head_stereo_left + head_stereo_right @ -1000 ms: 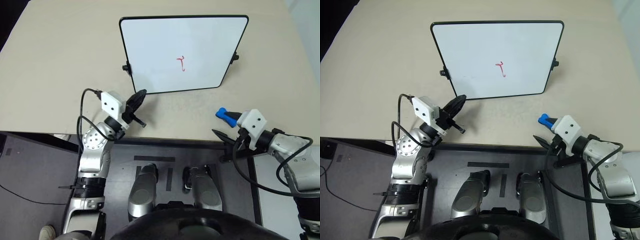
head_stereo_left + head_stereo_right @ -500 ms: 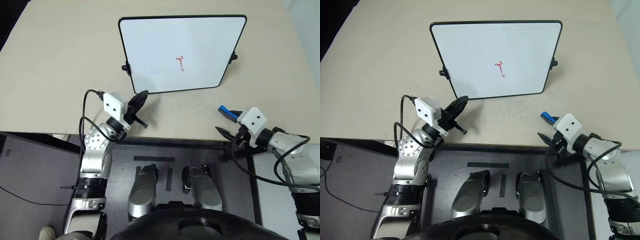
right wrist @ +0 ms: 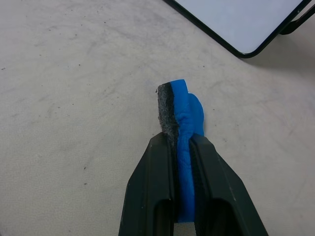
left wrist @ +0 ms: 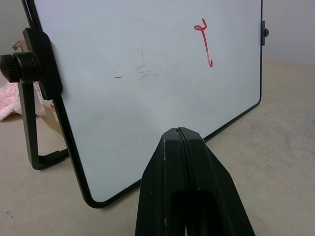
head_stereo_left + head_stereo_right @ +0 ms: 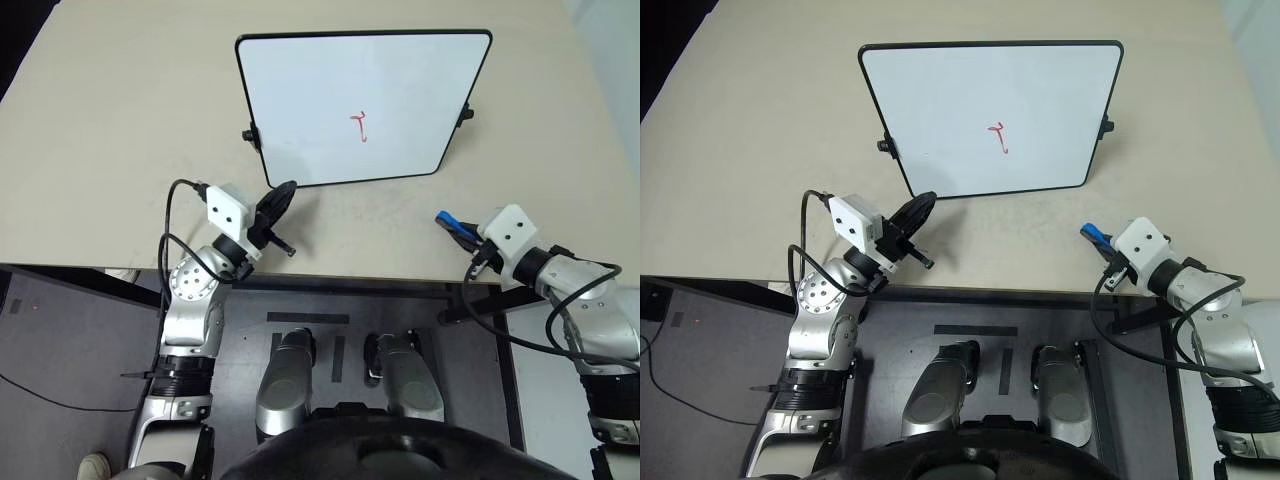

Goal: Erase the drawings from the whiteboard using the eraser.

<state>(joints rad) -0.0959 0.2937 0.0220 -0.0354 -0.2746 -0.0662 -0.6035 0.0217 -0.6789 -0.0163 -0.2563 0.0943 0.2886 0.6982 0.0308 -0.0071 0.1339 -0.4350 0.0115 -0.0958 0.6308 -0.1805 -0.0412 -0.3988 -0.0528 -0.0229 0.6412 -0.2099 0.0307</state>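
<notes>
Showing eraser [image 3: 181, 129] pinched: right gripper [image 3: 183, 147] wrist view.

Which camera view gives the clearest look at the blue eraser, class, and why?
The right wrist view: the eraser sits close up, clamped between the right gripper fingers, its dark felt edge visible. Both eye views show it as a small blue tip at that gripper, above the table.

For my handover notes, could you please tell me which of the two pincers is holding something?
The right pincer: its black fingers are clamped on the blue eraser. The left pincer is shut on nothing, pointing at the whiteboard.
</notes>
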